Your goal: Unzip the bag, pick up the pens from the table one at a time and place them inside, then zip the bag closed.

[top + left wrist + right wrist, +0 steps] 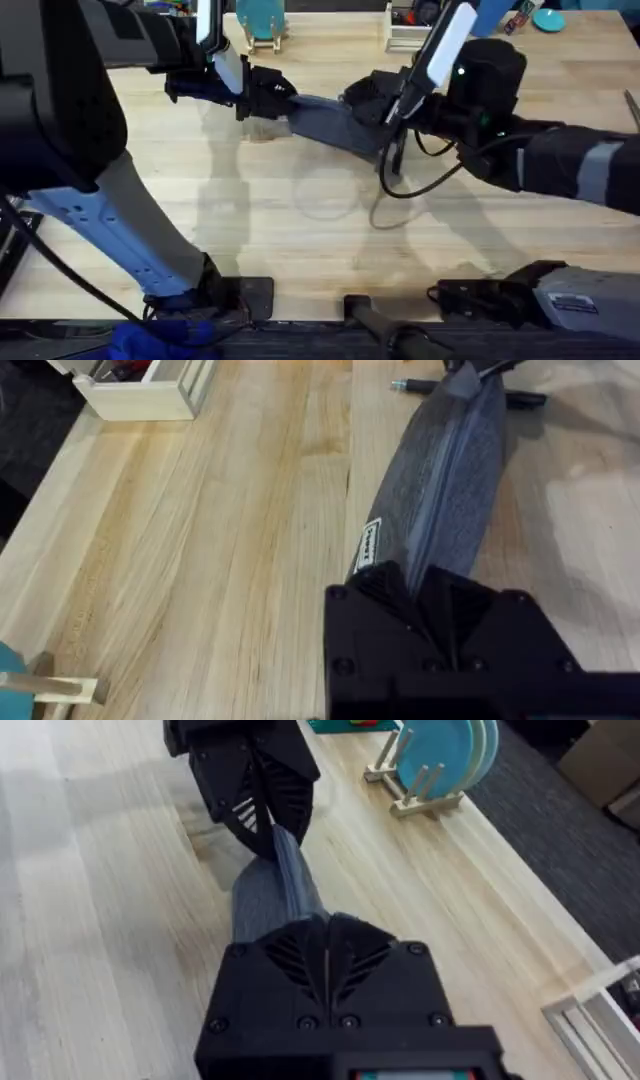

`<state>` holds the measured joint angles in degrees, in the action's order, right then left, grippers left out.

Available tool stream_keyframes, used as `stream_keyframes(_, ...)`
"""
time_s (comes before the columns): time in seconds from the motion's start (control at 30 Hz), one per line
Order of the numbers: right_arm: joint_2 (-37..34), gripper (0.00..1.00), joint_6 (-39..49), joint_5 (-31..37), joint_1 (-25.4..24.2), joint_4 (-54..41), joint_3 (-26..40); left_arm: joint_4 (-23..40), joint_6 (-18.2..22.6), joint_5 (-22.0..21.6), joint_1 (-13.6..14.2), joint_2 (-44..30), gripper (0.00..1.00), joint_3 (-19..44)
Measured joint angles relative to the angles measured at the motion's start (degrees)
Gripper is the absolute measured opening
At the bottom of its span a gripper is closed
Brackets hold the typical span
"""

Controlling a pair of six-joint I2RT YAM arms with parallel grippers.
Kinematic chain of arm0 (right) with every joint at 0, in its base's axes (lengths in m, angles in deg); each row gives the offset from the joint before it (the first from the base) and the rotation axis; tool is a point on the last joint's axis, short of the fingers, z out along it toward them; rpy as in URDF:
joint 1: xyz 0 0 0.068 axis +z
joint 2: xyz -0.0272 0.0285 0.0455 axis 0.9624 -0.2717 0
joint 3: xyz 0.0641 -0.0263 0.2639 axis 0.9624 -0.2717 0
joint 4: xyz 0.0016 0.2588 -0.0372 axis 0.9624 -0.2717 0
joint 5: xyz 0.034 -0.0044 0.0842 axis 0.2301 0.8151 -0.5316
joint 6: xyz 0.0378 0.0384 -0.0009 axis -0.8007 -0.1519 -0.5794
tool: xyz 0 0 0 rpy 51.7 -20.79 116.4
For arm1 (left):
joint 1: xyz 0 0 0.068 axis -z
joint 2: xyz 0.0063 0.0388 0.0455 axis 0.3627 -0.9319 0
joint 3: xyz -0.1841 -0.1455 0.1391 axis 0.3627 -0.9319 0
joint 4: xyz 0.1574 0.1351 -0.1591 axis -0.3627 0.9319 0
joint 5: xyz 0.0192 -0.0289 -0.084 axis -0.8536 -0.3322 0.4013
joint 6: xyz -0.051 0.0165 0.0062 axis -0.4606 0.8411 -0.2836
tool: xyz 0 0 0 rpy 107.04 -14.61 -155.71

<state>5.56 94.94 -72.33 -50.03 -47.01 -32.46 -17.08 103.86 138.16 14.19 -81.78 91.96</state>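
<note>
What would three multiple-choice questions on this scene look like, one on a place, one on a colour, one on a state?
1. Where is the long blue-grey fabric pouch?
A. Stretched between the two end effectors
B. Lying alone at the table's near edge
C. Inside the white box

2. What colour are the round plates in the wooden rack?
A. Red
B. Teal
C. Black

3. What is the left end effector doing?
A. Hanging open
B. Pinching a pen
C. Shut on the pouch's end

Answers: 1 A, each end effector, left and right, grips one end of it. 2 B, the right wrist view shows them teal. 3 C, its fingers clamp the fabric.
</note>
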Motion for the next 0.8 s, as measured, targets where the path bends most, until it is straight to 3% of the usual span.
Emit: stream_keyframes(0.8,-13.3,0.033,0.9,-0.1,6.0,1.1,13.8,0.1,0.0,0.0,0.0,0.0,0.041,0.0)
